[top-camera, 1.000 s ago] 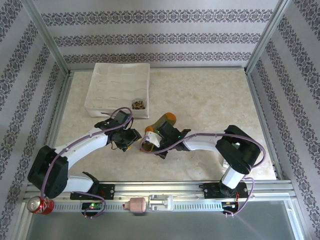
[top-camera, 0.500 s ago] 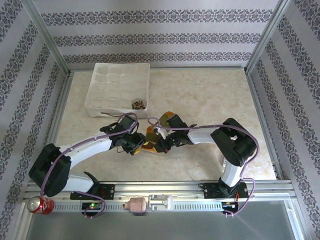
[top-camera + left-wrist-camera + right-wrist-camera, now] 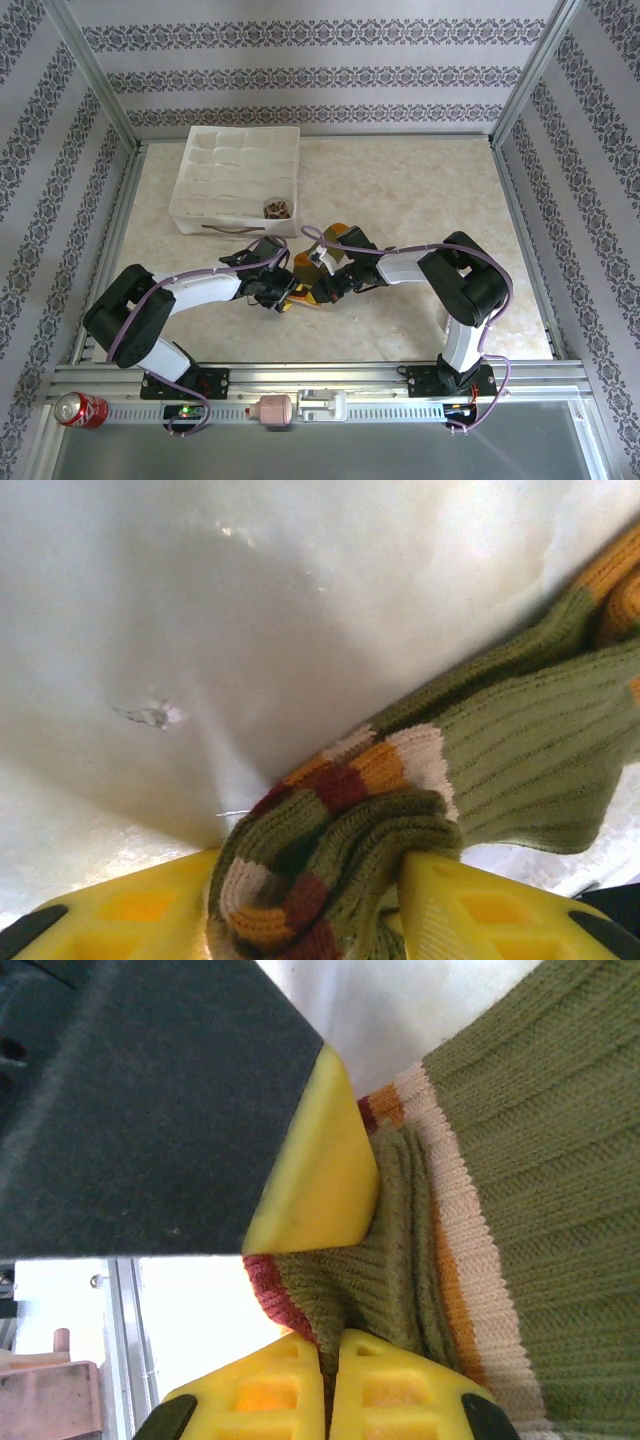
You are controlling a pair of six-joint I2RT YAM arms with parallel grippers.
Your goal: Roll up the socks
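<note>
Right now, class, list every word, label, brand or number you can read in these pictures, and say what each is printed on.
No text can be read.
Red can, near left corner: markings too small and blurred to read.
Olive-green sock: stripes, no lettering.
Wallpaper: ornament, no words.

Sock (image 3: 480,750) was ribbed knit cloth, matt and slightly fuzzy. Left fingers (image 3: 470,910) were smooth yellow plastic with a dull sheen. Table (image 3: 250,630) top looked like pale stone, glossy. Tray (image 3: 190,215) at 10 o'clock was smooth white plastic. Rail (image 3: 400,375) at 6 o'clock was brushed metal.
</note>
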